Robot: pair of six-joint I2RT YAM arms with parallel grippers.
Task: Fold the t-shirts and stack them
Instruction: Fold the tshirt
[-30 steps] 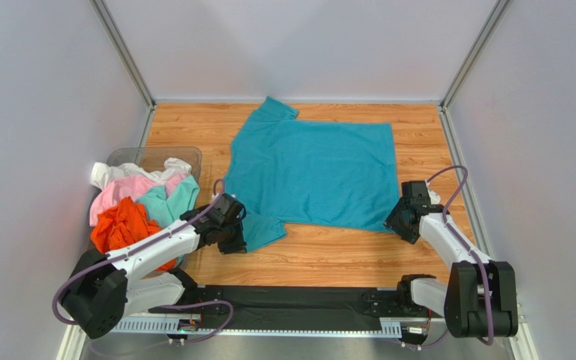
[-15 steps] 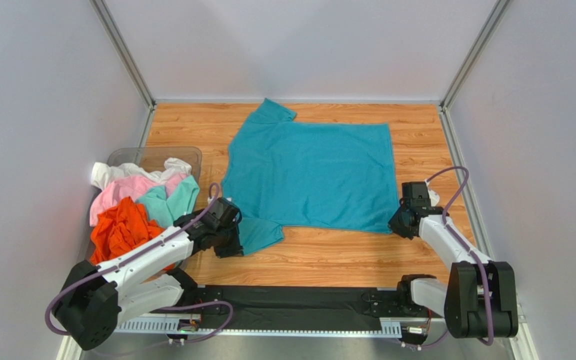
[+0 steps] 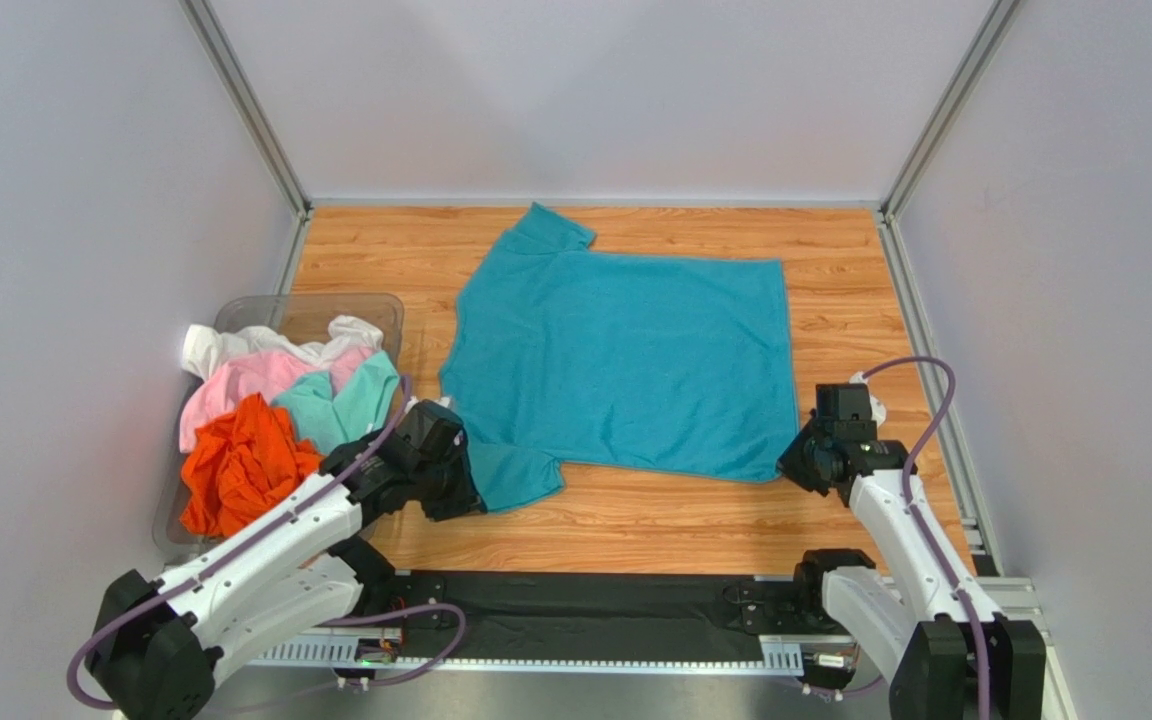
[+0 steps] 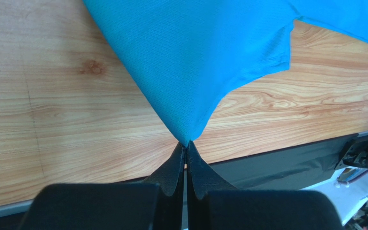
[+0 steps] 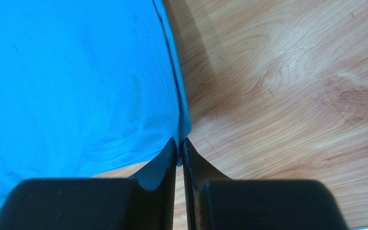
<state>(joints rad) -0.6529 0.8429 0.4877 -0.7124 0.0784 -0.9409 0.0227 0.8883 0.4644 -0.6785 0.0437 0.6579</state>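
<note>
Lab booth: white walls point(image 3: 71, 225), aluminium framing point(image 3: 244, 105)

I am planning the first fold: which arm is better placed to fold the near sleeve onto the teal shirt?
Probably left: the left gripper pinches the sleeve tip; the right gripper holds the hem corner opposite.

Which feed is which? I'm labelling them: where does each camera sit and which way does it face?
Top external: above and behind the bases, looking down on the table; both arms show, left gripper and right gripper pinching the teal t-shirt's near edge.
Left wrist: on the left arm, looking past its shut fingers at a pinched sleeve tip.
Right wrist: likewise, at the pinched hem corner.
Shared: all three show the teal t-shirt.
</note>
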